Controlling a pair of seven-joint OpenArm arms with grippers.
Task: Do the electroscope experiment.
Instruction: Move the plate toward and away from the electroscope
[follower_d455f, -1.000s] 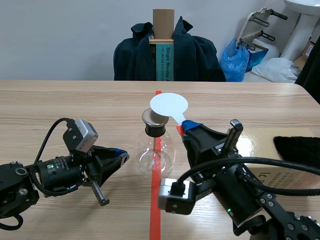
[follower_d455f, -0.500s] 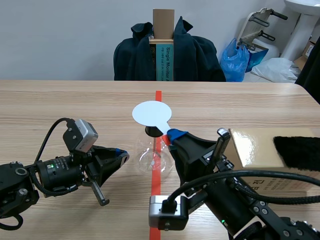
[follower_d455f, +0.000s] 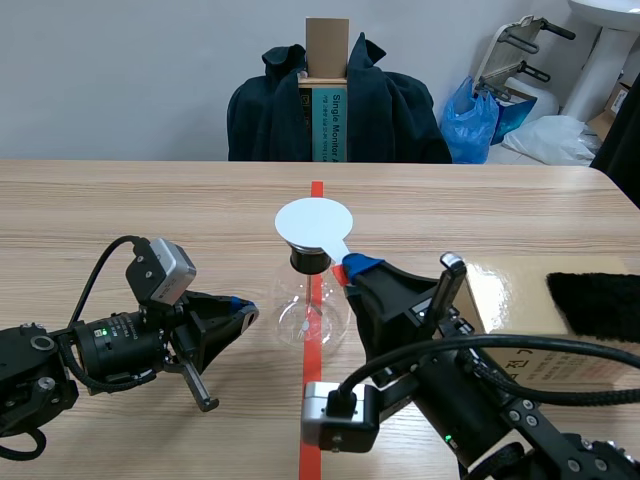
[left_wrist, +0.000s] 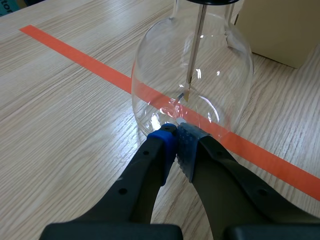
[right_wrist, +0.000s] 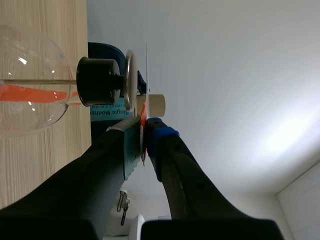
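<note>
On the desk, flask (follower_d455f: 312, 310): a clear round glass bulb standing upright on the desk (follower_d455f: 150, 210), right on the orange-red tape line (follower_d455f: 312, 400).
Stopper (follower_d455f: 309, 260): black, plugged into the flask's neck; the right wrist view shows a metal plate (right_wrist: 129, 80) on top of it.
Rod (left_wrist: 195, 50): thin, hanging down inside the flask from the stopper, ending just above the glass bottom.
White disc (follower_d455f: 314, 222): round and flat on a short handle (follower_d455f: 338, 250), held just above the flask's metal plate and covering most of it in the scene view; whether disc and plate touch cannot be told.
Right hand (follower_d455f: 352, 268): beside the flask's neck, on the right arm's side, fingers clamped on the disc's handle.
Left hand (follower_d455f: 243, 312): low on the desk at the foot of the flask, on the left arm's side, fingers pressed together on nothing; the tips sit right at the glass, contact unclear.
Cardboard box (follower_d455f: 520, 310): on the desk beyond the right hand from the flask, with a black cloth (follower_d455f: 600, 300) lying on it.
Chair (follower_d455f: 340, 110): past the desk's far edge, in line with the flask, draped in a dark jacket.
</note>
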